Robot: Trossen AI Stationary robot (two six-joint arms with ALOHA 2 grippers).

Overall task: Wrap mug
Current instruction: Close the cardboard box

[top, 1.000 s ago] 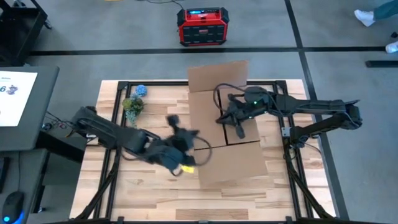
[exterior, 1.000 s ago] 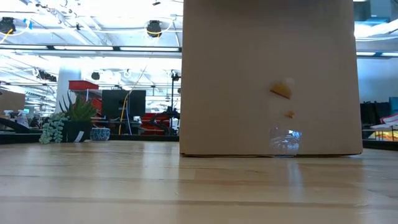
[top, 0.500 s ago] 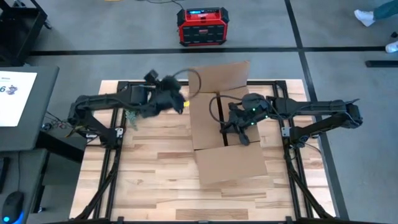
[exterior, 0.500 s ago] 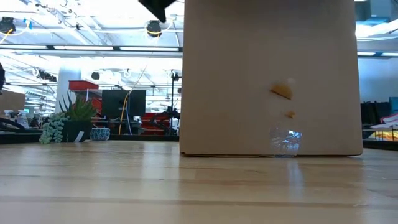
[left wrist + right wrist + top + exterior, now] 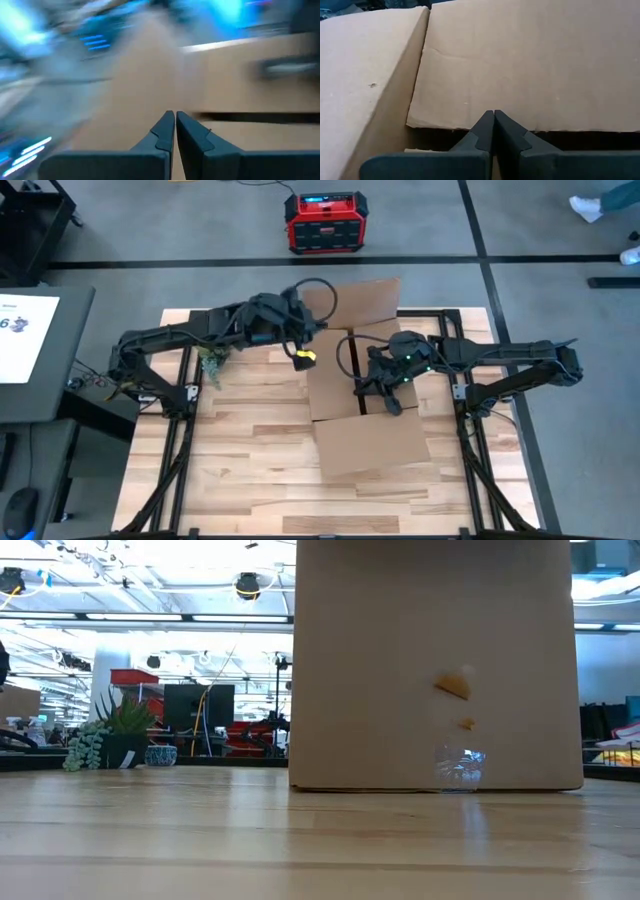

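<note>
Low view: potted plants and cardboard box [image 5: 433, 665] (mug perhaps hidden inside).

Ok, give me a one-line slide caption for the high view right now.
Left claw at the cardboard box's left edge; right claw over the open box on the wooden table.

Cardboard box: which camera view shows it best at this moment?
The high view: the whole cardboard box lies open from above, flaps spread, with the right hand over its middle and the left hand at its edge. The low view shows one flat wall. The right wrist view shows inner panels close up; the left wrist view is blurred.
</note>
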